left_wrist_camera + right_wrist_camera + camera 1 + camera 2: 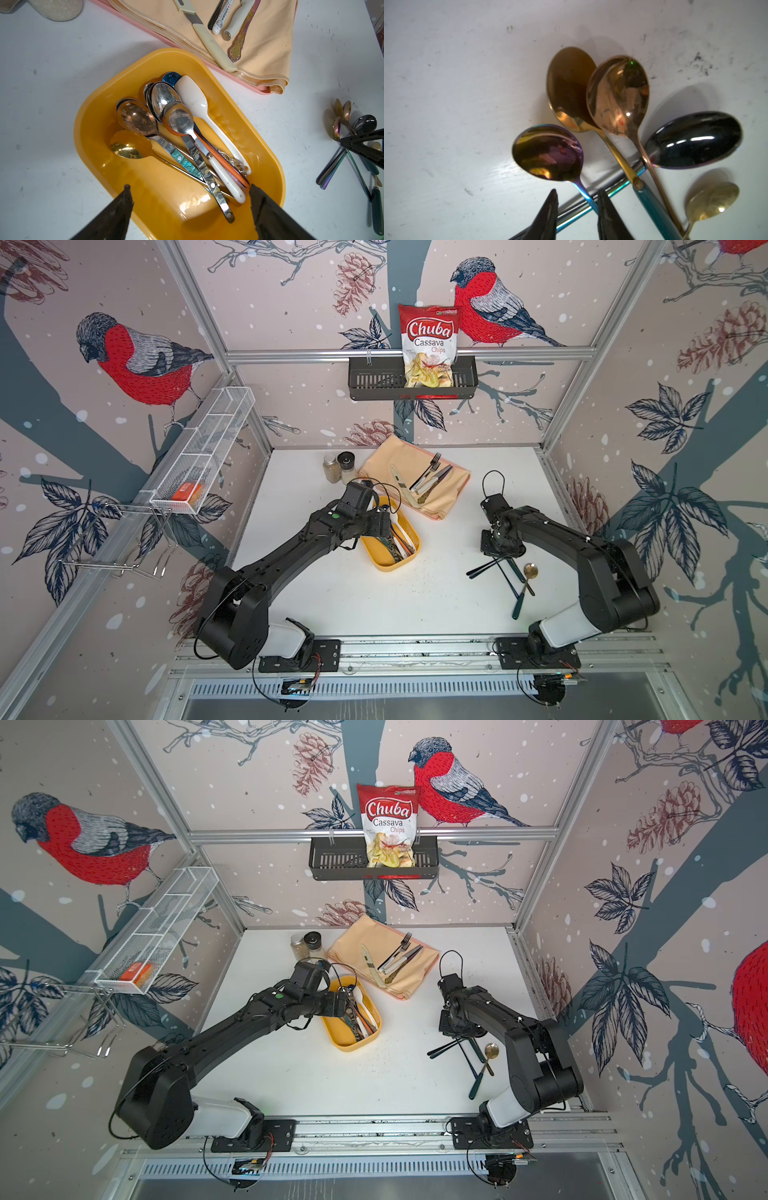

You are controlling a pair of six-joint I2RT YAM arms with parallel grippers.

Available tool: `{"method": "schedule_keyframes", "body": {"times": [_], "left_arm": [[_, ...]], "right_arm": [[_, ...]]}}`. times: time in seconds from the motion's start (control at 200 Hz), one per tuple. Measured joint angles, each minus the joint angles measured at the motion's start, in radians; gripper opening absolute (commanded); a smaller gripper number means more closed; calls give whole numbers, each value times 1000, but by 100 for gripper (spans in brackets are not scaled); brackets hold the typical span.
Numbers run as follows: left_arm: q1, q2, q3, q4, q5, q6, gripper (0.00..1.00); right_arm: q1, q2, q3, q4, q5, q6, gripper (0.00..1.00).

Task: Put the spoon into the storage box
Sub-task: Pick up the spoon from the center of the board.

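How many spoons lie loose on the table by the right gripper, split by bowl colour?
Gold spoons: 2
Copper spoon: 1
Rainbow spoon: 1
Black spoon: 1
Total: 5

My left arm (pixel 291 547) reaches forward, bent at the elbow, and its wrist tips down. The two fingers of my left gripper (pixel 189 187) are spread wide apart. My right arm (pixel 561 531) folds in toward the middle, wrist pointing down. My right gripper (pixel 578 191) sits low, its fingers just a little apart.
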Motion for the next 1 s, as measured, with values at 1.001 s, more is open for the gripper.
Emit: {"method": "schedule_keyframes", "body": {"times": [1.001], "left_arm": [[0, 4, 2, -8, -18, -6, 90]], "right_arm": [[23, 123, 54, 28, -74, -68, 17]]}}
